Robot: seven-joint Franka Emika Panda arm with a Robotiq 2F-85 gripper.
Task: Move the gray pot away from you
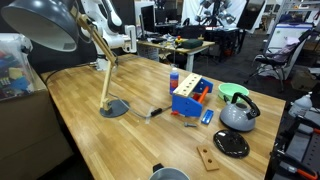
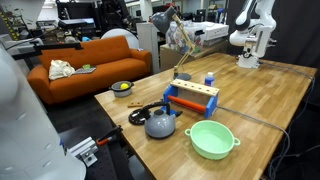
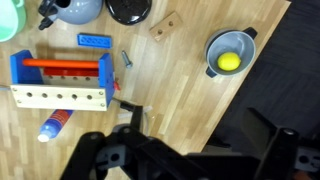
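Observation:
The gray pot (image 3: 231,52) is small and round, with a yellow ball inside. It stands near the table's edge, and it shows in both exterior views (image 2: 122,88) (image 1: 170,174). My gripper (image 3: 200,130) is open and empty, high above the table and far from the pot. Its dark fingers frame the bottom of the wrist view. In an exterior view another robot's arm (image 2: 250,38) is at the far end of the table.
Near the pot are a wooden block (image 3: 165,25), a black disc (image 3: 128,10) and a silver kettle (image 3: 75,10). A blue and orange toolbox (image 3: 60,80), a blue bottle (image 3: 55,125), a green bowl (image 2: 212,138) and a desk lamp (image 1: 110,105) also stand on the table.

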